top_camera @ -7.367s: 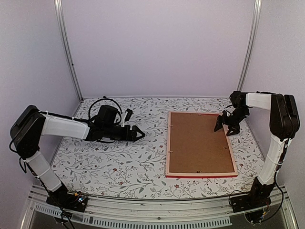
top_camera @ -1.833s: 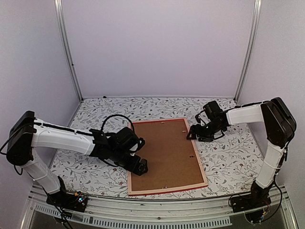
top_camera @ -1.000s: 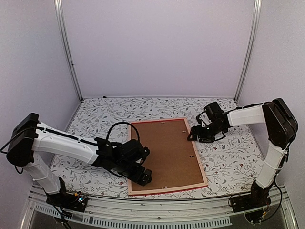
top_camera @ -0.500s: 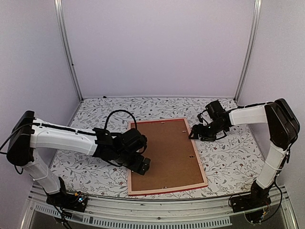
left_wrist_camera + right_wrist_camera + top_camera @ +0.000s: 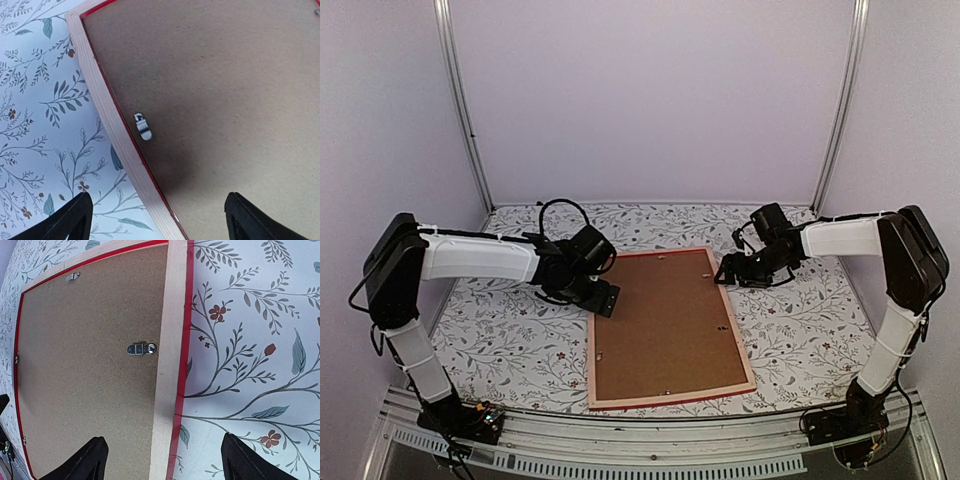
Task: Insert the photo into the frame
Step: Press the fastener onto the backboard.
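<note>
The frame (image 5: 670, 399) lies face down in the middle of the table, its brown backing board (image 5: 665, 320) facing up inside pale wood edges with a thin red line. My left gripper (image 5: 604, 299) hovers open over the frame's left edge near its far corner. In the left wrist view the gripper (image 5: 157, 225) straddles the wood edge (image 5: 112, 130) beside a small metal clip (image 5: 142, 126). My right gripper (image 5: 726, 274) is open over the far right corner. In the right wrist view it (image 5: 165, 465) spans the frame's edge (image 5: 167, 365) below another clip (image 5: 142, 348). The photo is out of view.
A floral tablecloth (image 5: 510, 340) covers the table. Pale walls and metal posts (image 5: 460, 110) close the back and sides. Cables loop over the left wrist (image 5: 560, 215).
My left gripper has moved from the frame's near left part back along its left edge toward the far corner. The right gripper and the frame have hardly shifted.
</note>
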`<move>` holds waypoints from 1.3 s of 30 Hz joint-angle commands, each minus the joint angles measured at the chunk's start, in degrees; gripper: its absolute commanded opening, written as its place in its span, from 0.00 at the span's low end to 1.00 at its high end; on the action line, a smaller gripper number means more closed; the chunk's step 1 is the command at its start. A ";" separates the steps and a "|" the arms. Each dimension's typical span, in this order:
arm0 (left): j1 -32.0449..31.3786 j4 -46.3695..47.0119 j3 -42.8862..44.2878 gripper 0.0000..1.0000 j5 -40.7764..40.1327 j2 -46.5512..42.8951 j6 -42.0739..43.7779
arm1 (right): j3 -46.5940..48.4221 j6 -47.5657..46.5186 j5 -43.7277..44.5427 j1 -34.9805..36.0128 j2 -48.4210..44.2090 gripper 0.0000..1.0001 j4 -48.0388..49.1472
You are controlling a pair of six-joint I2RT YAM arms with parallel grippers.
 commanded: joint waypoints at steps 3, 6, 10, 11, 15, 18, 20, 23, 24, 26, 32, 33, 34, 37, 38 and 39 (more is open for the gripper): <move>4.71 1.34 3.74 0.92 -0.74 6.32 6.23 | 1.03 -1.21 0.06 -0.30 1.46 0.82 0.52; 5.81 2.78 5.28 0.89 1.21 8.80 7.80 | 1.30 -1.33 -0.60 -0.30 2.15 0.82 0.73; 6.43 3.86 6.80 0.85 3.70 10.90 8.35 | 1.18 -1.39 -1.07 -0.29 2.90 0.82 1.06; 6.54 4.10 7.04 0.83 4.15 11.20 8.42 | 1.14 -1.39 -1.10 -0.30 2.98 0.82 1.05; 7.49 4.40 7.28 0.74 5.05 12.16 8.24 | 0.88 -1.47 -1.15 -0.28 3.17 0.82 1.45; 8.28 4.85 6.91 0.68 5.97 12.53 8.11 | 0.39 -1.48 -1.25 -0.30 3.42 0.82 1.87; 8.72 5.31 6.60 0.65 6.45 12.63 8.07 | 0.11 -1.54 -1.39 -0.30 3.52 0.82 2.07; 9.60 6.14 6.16 0.59 7.23 12.70 7.89 | -0.16 -1.45 -1.49 -0.30 3.69 0.82 2.22; 9.87 6.49 6.02 0.57 7.39 12.74 7.93 | -0.26 -1.40 -1.52 -0.30 3.70 0.82 2.43; 10.40 6.85 5.96 0.54 8.12 13.02 7.75 | -0.41 -1.39 -1.58 -0.29 3.70 0.82 2.52; 11.07 7.50 5.40 0.43 9.02 12.94 7.72 | -0.79 -1.55 -1.44 -0.26 3.45 0.82 2.64; 11.14 7.50 5.16 0.40 9.07 12.78 7.76 | -0.92 -1.56 -1.42 -0.29 3.44 0.82 2.64; 11.18 7.50 4.92 0.39 9.03 12.59 7.76 | -0.89 -1.56 -1.43 -0.28 3.50 0.82 2.65; 11.42 7.50 4.35 0.34 9.11 11.99 7.76 | -1.06 -1.47 -1.51 -0.30 3.61 0.82 2.80; 11.49 7.58 4.23 0.33 9.21 11.75 7.74 | -1.07 -1.54 -1.61 -0.30 3.69 0.82 2.87; 11.59 7.71 4.14 0.33 9.27 11.67 7.82 | -1.06 -1.48 -1.64 -0.30 3.70 0.82 2.98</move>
